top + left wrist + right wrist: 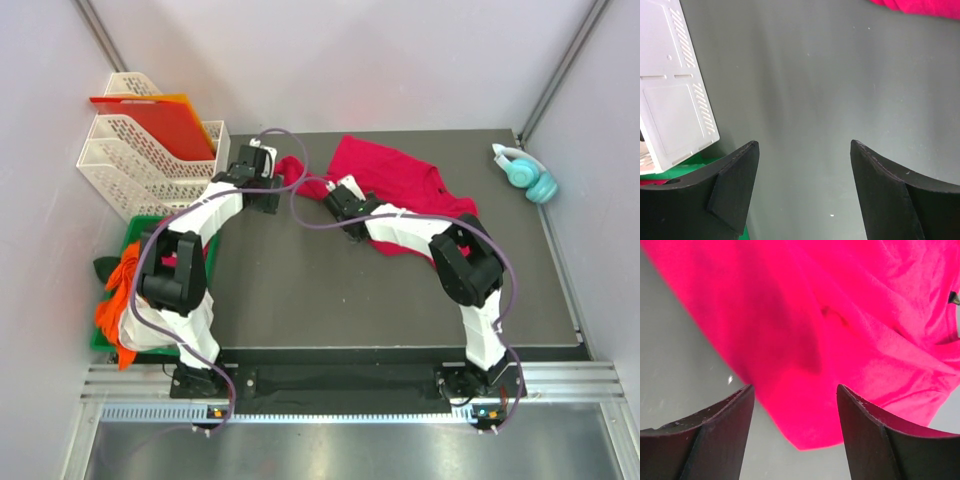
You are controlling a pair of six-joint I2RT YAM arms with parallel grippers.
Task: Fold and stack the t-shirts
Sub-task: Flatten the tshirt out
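Observation:
A crimson-red t-shirt [400, 175] lies crumpled at the back middle of the dark mat [380, 290], with one end stretching left toward both wrists. My right gripper [338, 203] hovers at its left edge. In the right wrist view that gripper [795, 386] is open, and a rounded edge of the t-shirt [840, 340] shows between the fingers without being pinched. My left gripper [268, 200] is a little left of the cloth. It is open [804, 142] over bare mat, and the t-shirt [920, 6] shows only at the top right. Orange and white t-shirts [120, 290] are heaped at the left.
A green bin [137, 225] beside the left arm holds the heaped shirts. White letter trays [140, 165] stand at the back left with a red-orange plastic sheet [165, 125] in them, close to my left gripper. Teal headphones [527, 173] lie at the back right corner.

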